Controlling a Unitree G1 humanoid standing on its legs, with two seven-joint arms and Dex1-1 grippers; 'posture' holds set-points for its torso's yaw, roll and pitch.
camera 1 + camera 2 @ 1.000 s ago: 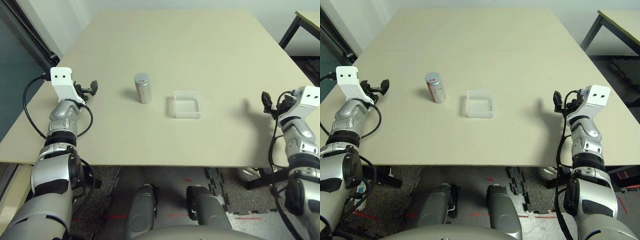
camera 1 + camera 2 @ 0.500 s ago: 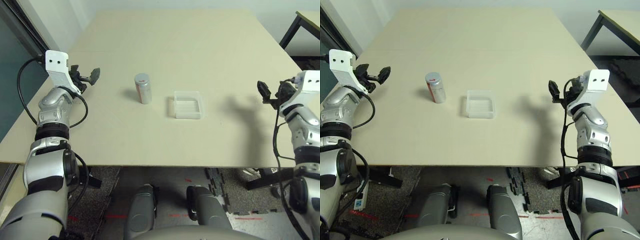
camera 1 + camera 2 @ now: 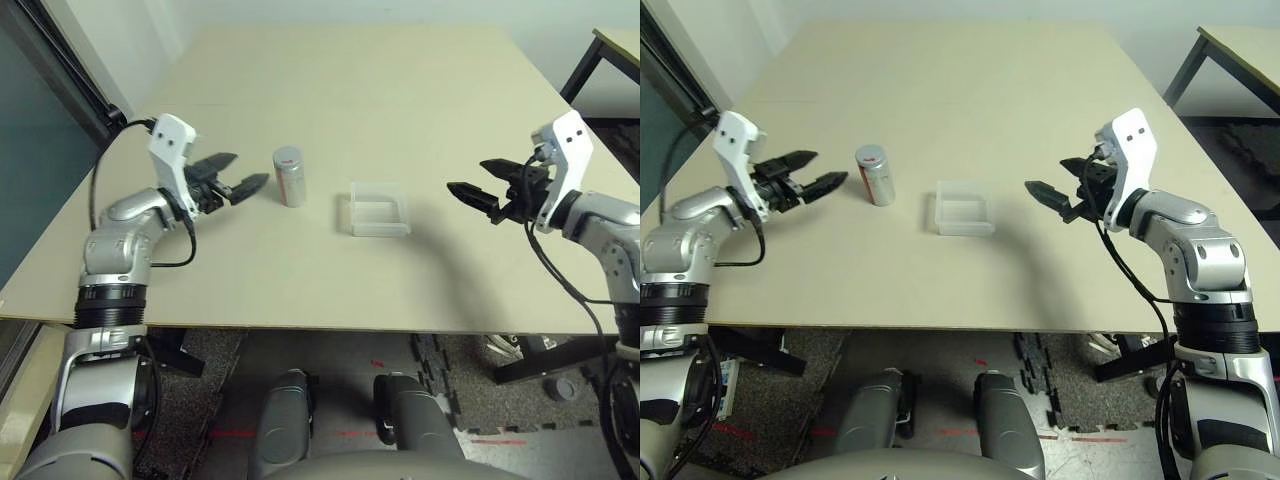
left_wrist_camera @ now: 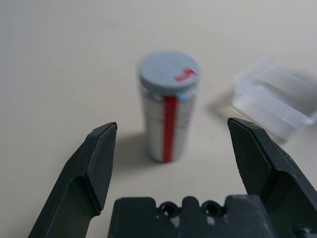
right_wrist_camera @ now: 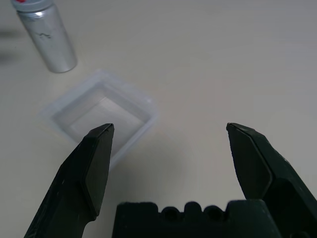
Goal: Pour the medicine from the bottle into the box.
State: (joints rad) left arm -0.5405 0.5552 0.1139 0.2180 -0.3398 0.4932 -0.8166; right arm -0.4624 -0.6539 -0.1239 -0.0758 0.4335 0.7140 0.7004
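The left gripper point(image 3: 236, 178) gapes beside the upright bottle point(image 3: 289, 176), grasping nothing. The right gripper point(image 3: 1052, 187) (equally spread) nears the box point(image 3: 963, 209), which is empty.

We see a brushed, silvery metal-look bottle point(image 4: 167, 119) with a matt grey cap, a clear, whitish plastic box point(image 3: 379, 209) at the frame's centre, a smooth matt beige table point(image 3: 350, 80), and matt black fingers point(image 4: 94, 166).
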